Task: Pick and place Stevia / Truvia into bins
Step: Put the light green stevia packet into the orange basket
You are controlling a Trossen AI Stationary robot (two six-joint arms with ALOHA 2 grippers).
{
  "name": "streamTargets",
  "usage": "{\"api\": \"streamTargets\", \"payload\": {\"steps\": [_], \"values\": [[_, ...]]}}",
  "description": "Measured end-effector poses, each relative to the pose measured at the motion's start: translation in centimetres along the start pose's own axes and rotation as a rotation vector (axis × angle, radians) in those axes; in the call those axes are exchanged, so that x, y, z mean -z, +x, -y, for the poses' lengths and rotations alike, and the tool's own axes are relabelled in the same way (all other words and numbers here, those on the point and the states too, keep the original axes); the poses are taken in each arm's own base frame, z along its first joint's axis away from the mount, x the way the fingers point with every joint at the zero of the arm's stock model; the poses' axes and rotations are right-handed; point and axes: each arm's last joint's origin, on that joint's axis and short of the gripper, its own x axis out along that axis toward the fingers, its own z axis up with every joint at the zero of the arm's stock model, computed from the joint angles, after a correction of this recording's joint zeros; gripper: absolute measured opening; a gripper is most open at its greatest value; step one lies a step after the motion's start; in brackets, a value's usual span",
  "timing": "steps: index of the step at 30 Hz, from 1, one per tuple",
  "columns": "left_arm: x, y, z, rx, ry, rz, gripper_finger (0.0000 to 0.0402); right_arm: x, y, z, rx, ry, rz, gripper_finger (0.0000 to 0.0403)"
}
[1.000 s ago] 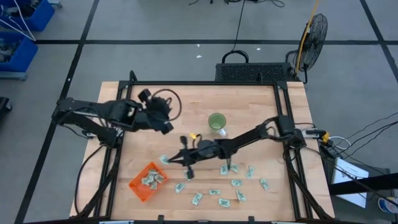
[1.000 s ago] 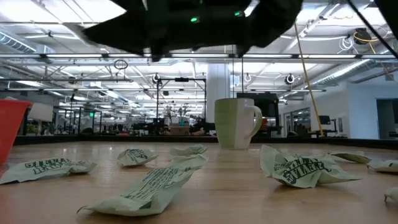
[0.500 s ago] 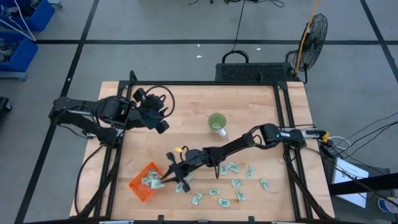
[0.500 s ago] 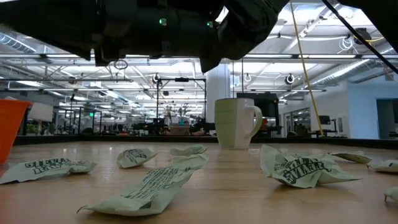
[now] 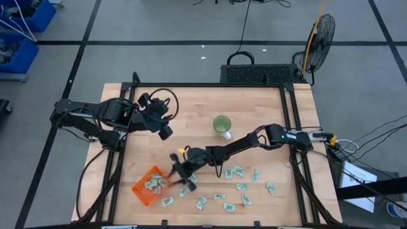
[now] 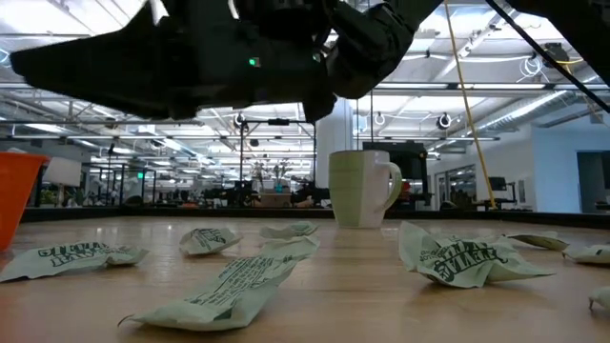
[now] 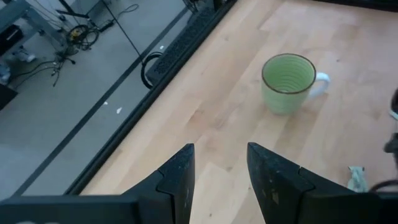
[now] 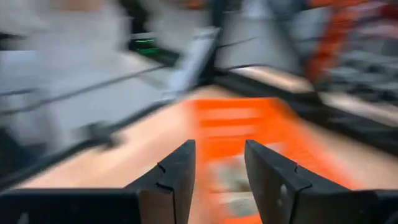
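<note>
The orange basket (image 5: 141,191) stands near the table's front left corner, with a few white-and-green sachets (image 5: 153,184) lying in it. Several more sachets (image 5: 241,187) lie flat on the wood to its right, and one sachet (image 5: 167,201) lies just outside the basket's near right side. My right gripper (image 5: 175,180) hangs open beside the basket's right side and points at it; the right wrist view shows nothing between the fingers (image 8: 214,163), only the basket (image 8: 245,121) ahead. My left gripper (image 5: 165,133) waits open above the far left of the table (image 7: 219,158).
A round green cup (image 5: 222,124) stands at the table's middle, toward the far edge, also seen in the left wrist view (image 7: 287,83). Crumpled sachets (image 6: 229,286) fill the near part of the low view. Bare wood lies along the far left and far right.
My right gripper has swung toward the table's left and near edges, sinking beside the orange basket. The sachet that showed at its tip a second ago is gone from there. A sachet now lies on the table just outside the basket's near right side.
</note>
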Motion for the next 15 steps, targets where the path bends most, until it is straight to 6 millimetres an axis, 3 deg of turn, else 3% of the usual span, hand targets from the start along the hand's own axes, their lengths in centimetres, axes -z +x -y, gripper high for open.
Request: {"api": "streamTargets", "payload": {"steps": [3,9,15], "values": [[0.1,0.0,-0.1,-0.007,0.01,-0.008,0.0152,0.6,0.0,-0.4,-0.086,0.039,-0.045,0.0134],[0.3,0.0,-0.1,-0.003,-0.031,-0.028,0.0152,1.1,-0.6,0.9,-0.056,0.093,-0.083,0.0134],[1.3,0.1,1.0,0.231,-0.115,-0.187,0.0152,-1.1,-1.8,0.6,-0.078,0.102,-0.163,0.0124]]}}
